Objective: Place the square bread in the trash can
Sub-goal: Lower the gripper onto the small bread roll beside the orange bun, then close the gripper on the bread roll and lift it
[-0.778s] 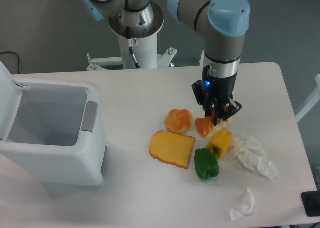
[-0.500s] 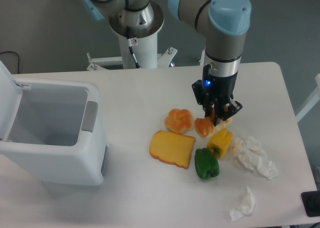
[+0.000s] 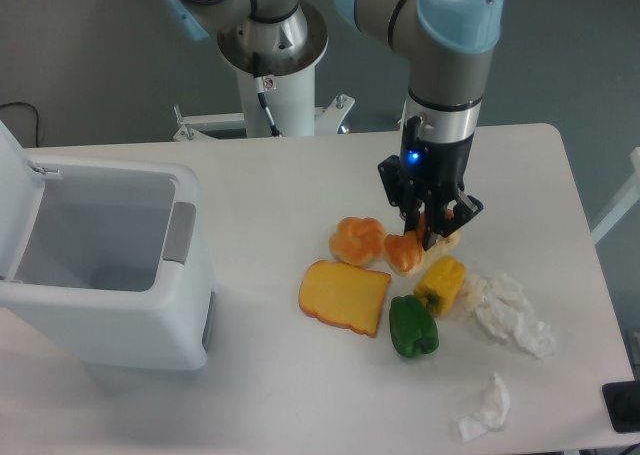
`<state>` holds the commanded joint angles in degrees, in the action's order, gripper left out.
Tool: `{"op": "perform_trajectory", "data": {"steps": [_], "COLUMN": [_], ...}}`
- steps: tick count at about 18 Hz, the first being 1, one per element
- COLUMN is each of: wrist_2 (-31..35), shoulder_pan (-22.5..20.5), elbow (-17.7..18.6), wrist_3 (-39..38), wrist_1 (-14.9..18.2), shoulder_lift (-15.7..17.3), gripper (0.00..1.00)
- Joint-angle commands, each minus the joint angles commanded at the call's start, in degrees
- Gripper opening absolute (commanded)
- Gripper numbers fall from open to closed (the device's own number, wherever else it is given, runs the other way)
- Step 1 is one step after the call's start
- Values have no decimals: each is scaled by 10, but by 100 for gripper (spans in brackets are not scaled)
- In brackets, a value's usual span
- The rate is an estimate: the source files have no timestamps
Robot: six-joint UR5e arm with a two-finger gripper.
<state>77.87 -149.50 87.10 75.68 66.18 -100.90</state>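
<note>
Camera view shows your pincer [image 3: 428,237] clenched on the square bread [image 3: 407,252], which hangs just under its fingers; the open trash can [image 3: 110,275] lies well off to the pincer's image-left, across the table [image 3: 290,185].

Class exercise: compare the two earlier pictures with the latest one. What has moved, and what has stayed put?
The gripper, closed around the square bread, has risen a little and shifted slightly left, and the bread has come with it. The trash can, round bun, toast slice, both peppers and the crumpled tissues have not moved.
</note>
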Motion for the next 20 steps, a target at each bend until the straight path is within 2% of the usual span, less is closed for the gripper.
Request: {"op": "perform_trajectory", "data": {"steps": [11, 16, 20], "wrist_2": [-67, -140, -177], "shoulder_pan": [2, 5, 22], "elbow": [-3, -9, -13], "wrist_3": [-48, -117, -218], "wrist_1": [23, 22, 19], "shoulder_lift": [38, 46, 50], "gripper": [33, 33, 33]}}
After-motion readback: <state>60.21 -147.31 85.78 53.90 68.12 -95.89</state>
